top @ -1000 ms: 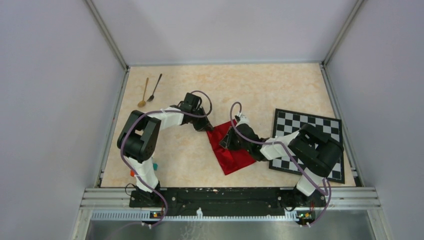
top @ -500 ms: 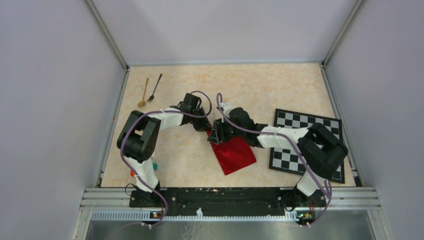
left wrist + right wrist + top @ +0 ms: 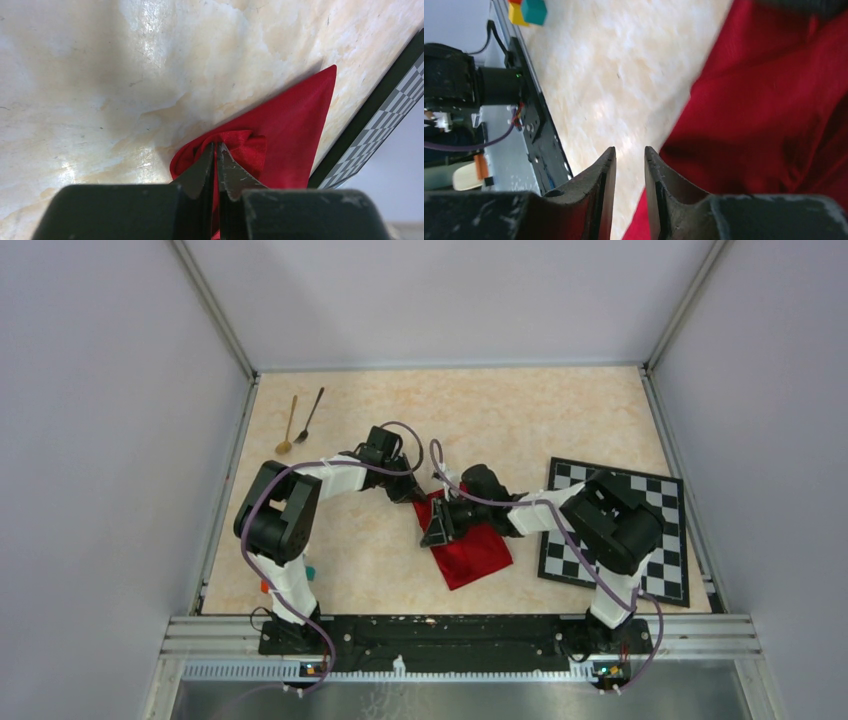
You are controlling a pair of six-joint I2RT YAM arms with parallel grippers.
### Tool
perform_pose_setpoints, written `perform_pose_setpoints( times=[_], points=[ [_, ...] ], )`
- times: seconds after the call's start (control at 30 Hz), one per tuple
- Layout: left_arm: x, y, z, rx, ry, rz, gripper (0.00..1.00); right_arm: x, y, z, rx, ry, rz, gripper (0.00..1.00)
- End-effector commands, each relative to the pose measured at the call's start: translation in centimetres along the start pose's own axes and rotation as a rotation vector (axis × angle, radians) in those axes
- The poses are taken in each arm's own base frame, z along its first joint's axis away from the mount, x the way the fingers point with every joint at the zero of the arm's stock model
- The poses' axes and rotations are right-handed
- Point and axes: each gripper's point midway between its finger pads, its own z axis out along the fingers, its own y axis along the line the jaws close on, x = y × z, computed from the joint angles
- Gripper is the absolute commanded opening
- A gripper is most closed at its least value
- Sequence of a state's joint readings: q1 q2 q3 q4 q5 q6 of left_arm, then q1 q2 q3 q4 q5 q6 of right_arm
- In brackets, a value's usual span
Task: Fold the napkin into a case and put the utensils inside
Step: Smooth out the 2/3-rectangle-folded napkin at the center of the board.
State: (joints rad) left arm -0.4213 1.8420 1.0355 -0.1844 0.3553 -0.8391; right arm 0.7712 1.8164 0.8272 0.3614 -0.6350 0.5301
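Observation:
The red napkin [image 3: 475, 548] lies as a folded, slanted strip in the middle of the table. Its far corner is bunched between the fingers of my left gripper [image 3: 412, 493], which is shut on it; the left wrist view shows red cloth [image 3: 295, 125] pinched at the tips of that gripper [image 3: 216, 146]. My right gripper [image 3: 437, 530] hovers over the napkin's left edge. In the right wrist view that gripper [image 3: 630, 150] is open a little, with the table and the cloth's edge [image 3: 774, 100] below and nothing gripped. The utensils, a gold spoon [image 3: 289, 425] and a black fork [image 3: 310, 415], lie at the far left.
The black-and-white chequered mat [image 3: 660, 502] lies to the right of the napkin, partly under the right arm. Small coloured blocks [image 3: 308, 572] sit by the left arm's base, and they also show as blocks [image 3: 529, 11] in the right wrist view. Walls enclose the table on three sides.
My right gripper swept left across the napkin toward the left gripper, let go of the cloth, then drew back toward the near side. The left gripper has kept its hold.

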Motion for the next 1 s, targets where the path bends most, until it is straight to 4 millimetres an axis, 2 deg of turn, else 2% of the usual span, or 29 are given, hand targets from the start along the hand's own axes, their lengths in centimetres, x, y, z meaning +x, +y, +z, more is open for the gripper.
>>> perform_pose_setpoints(
  times=[0.0, 0.33, 0.47, 0.57, 0.67, 0.77, 0.97],
  points=[
    [0.3, 2.8, 0.8, -0.083, 0.001, -0.005, 0.08, 2.4, 0.1, -0.8, -0.048, 0.029, 0.067, 0.27],
    [0.3, 3.3, 1.4, -0.089, 0.015, 0.004, 0.07, 8.6, 1.2, -5.1, -0.060, 0.031, 0.278, 0.35],
    [0.2, 3.3, 1.4, -0.089, 0.018, 0.013, 0.07, 10.7, 0.6, -6.8, 0.012, 0.056, 0.288, 0.36],
    [0.0, 2.6, 1.2, -0.072, 0.023, 0.033, 0.08, 11.6, 0.3, -8.4, 0.097, 0.097, 0.258, 0.37],
    [-0.4, 0.4, 0.3, -0.008, 0.034, 0.078, 0.15, 10.2, -0.1, -10.3, 0.199, 0.084, 0.198, 0.42],
    [-0.7, -2.9, -1.1, 0.105, 0.054, 0.145, 0.28, 7.0, -0.7, -12.0, 0.237, 0.011, 0.185, 0.46],
    [-1.3, -7.8, -5.4, 0.243, 0.048, 0.257, 0.52, 2.2, -4.9, -14.1, 0.342, -0.090, 0.267, 0.49]
  ],
)
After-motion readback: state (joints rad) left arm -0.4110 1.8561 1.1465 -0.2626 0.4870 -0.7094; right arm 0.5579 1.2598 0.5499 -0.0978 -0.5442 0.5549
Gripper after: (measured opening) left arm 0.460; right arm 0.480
